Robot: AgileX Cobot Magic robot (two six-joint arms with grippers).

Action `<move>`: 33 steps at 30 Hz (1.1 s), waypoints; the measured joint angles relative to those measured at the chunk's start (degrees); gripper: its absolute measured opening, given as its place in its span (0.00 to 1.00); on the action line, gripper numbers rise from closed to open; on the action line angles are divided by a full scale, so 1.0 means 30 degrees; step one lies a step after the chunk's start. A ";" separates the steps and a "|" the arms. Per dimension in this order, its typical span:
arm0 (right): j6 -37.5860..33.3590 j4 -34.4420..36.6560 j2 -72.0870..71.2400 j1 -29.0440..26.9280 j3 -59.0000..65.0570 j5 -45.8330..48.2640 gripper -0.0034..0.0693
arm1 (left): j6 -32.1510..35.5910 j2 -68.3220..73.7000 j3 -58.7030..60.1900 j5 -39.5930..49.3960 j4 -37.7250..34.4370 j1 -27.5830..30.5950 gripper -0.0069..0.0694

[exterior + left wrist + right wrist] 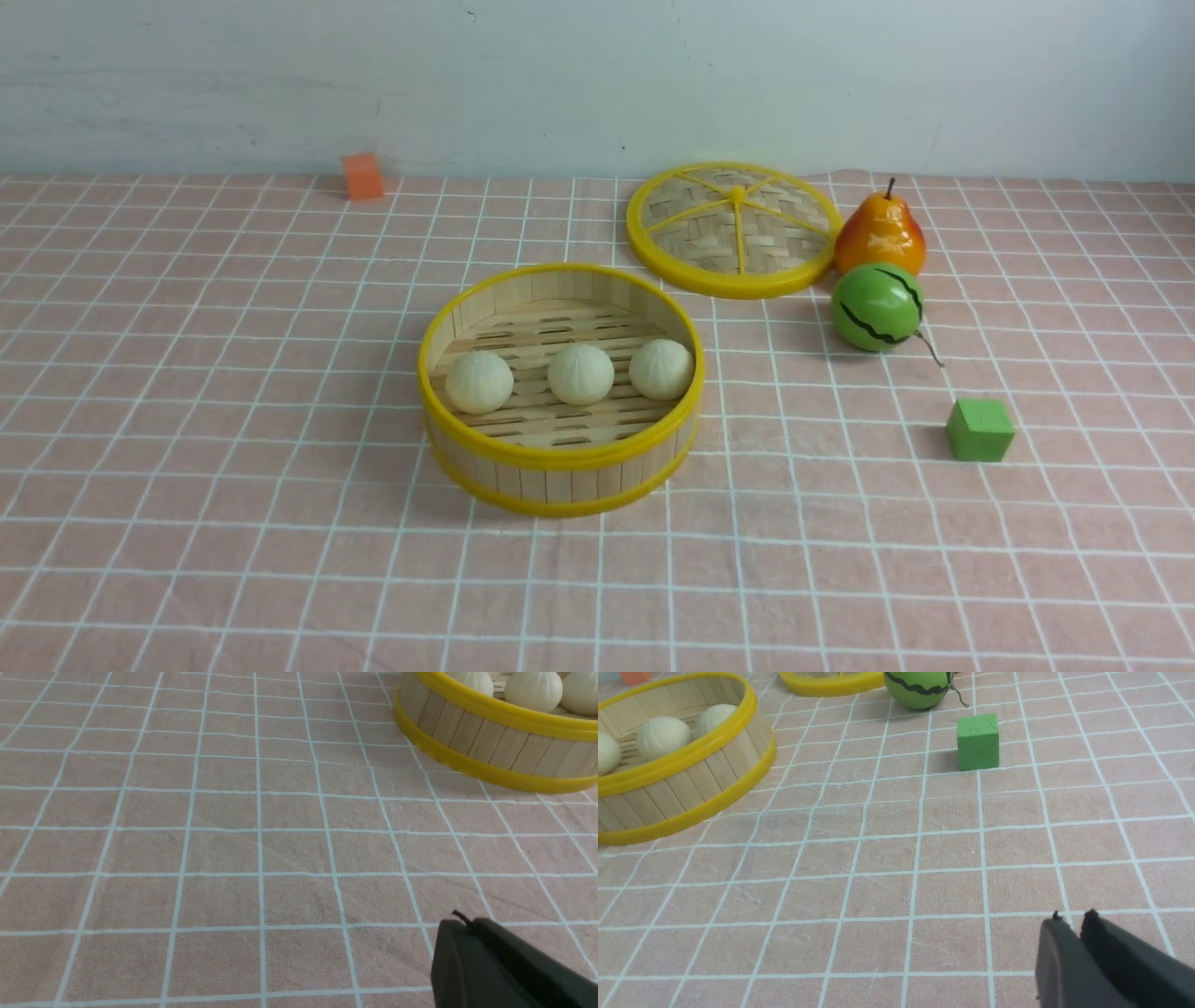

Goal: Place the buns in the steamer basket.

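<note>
Steamer basket (pixel 560 455), centre of surface: holds three buns (pixel 581 373) in a row. Both sets of jaws narrow, empty, near side. Risk: a needless reach could knock the basket, scattering buns.

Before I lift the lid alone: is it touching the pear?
Cannot tell. In the front view the lid and pear overlap at the rim, with no gap or contact plainly visible.

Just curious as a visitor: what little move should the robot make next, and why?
Probably none beyond staying parked: all three buns already sit in the steamer basket. The left pincer and right pincer look shut, hold nothing, and are over bare cloth.
</note>
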 joint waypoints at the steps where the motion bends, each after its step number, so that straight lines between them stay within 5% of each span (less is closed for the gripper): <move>1: 0.0000 0.0000 0.0000 0.0000 0.0000 0.0000 0.14 | 0.0000 0.0000 0.0000 0.0000 0.0000 0.0000 0.07; 33: 0.0000 0.0000 0.0000 0.0000 0.0000 0.0000 0.19 | 0.0000 0.0000 0.0000 0.0000 0.0000 0.0000 0.08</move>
